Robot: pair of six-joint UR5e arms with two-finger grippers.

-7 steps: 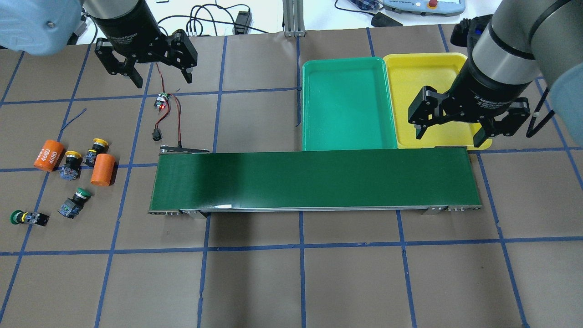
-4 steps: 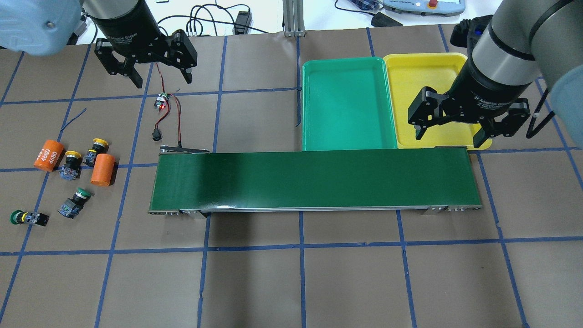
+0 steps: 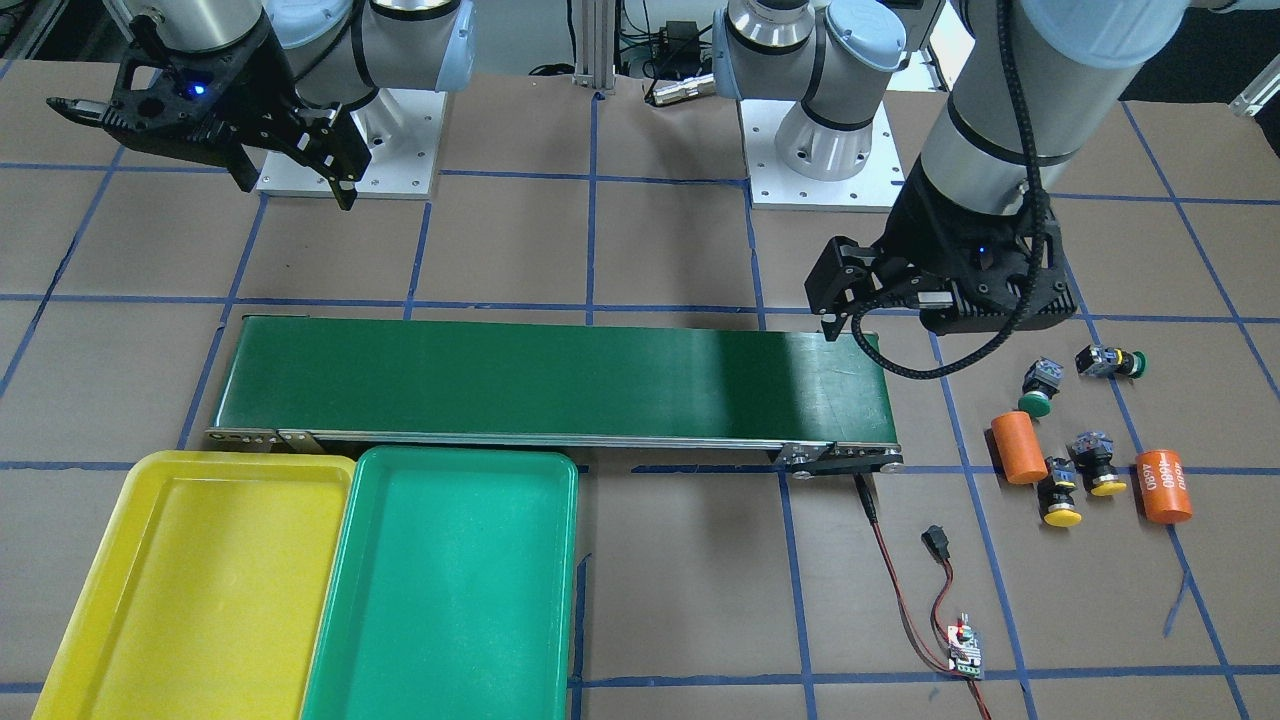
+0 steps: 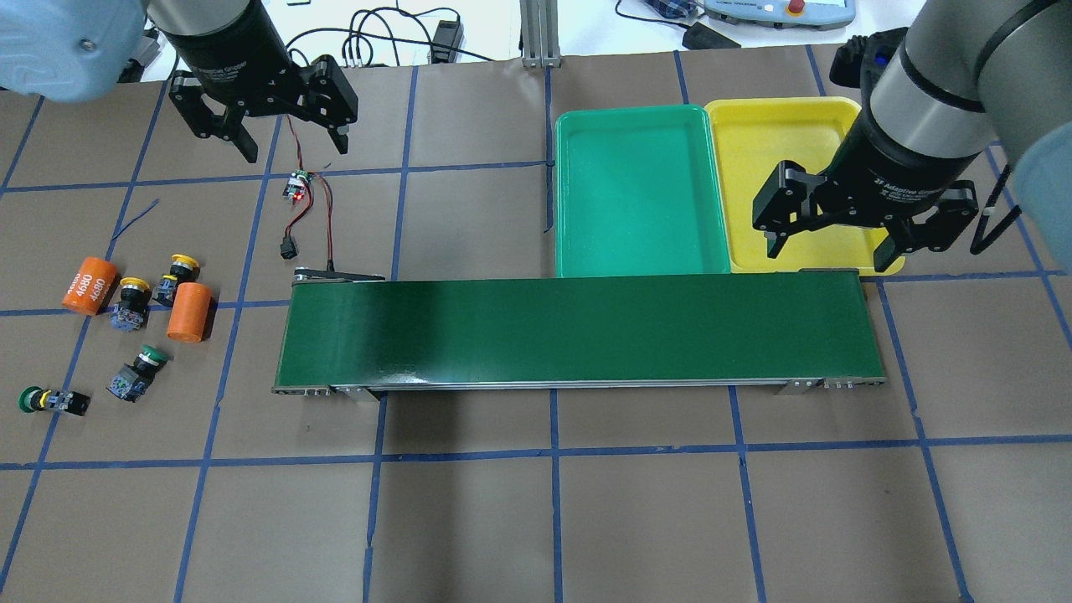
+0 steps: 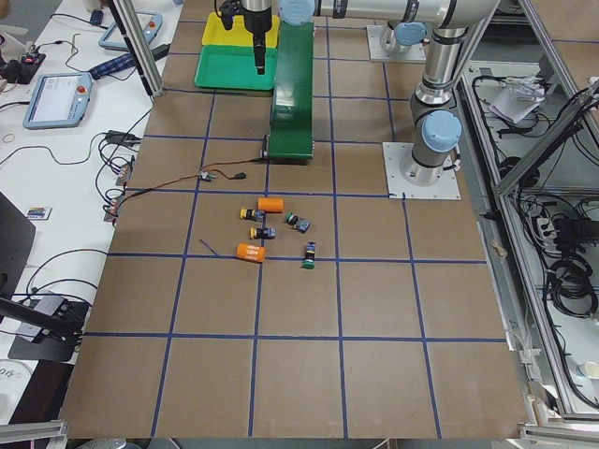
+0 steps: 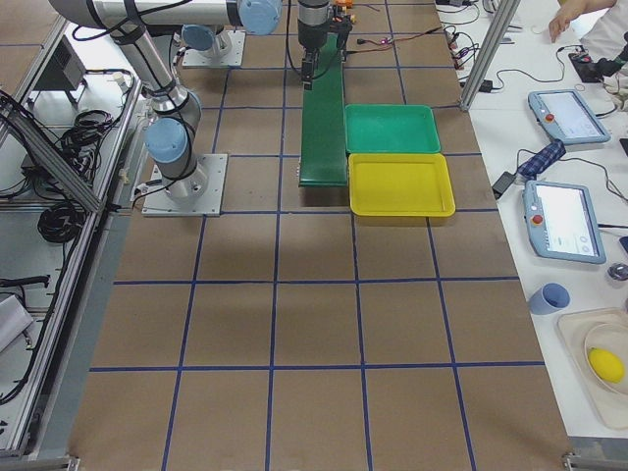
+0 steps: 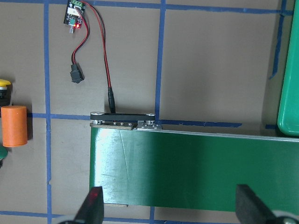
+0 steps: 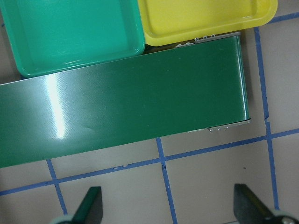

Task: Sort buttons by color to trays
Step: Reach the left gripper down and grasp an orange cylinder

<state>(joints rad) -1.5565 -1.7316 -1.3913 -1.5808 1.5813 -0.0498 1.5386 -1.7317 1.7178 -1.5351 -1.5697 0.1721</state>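
Observation:
Four buttons lie on the table's left part: two yellow-capped (image 4: 183,266) (image 4: 133,289) and two green-capped (image 4: 151,358) (image 4: 33,399). They also show in the front view, the green-capped buttons (image 3: 1037,387) (image 3: 1110,362) behind the yellow-capped ones (image 3: 1060,497) (image 3: 1098,467). The green tray (image 4: 641,193) and yellow tray (image 4: 770,134) sit side by side beyond the belt's right half, with nothing in them. My left gripper (image 4: 293,144) hangs open and empty, far behind the buttons. My right gripper (image 4: 829,253) is open and empty over the yellow tray's near edge. Both wrist views show wide-apart fingertips (image 7: 93,205) (image 8: 91,205).
A long dark-green conveyor belt (image 4: 578,331) crosses the middle. Two orange cylinders (image 4: 90,285) (image 4: 189,311) lie among the buttons. A small circuit board (image 4: 295,186) with red and black wires runs to the belt's left end. Blue tape lines grid the brown table.
The left gripper has shifted slightly to the left. The right gripper has barely moved. Both stay open; the buttons have not moved.

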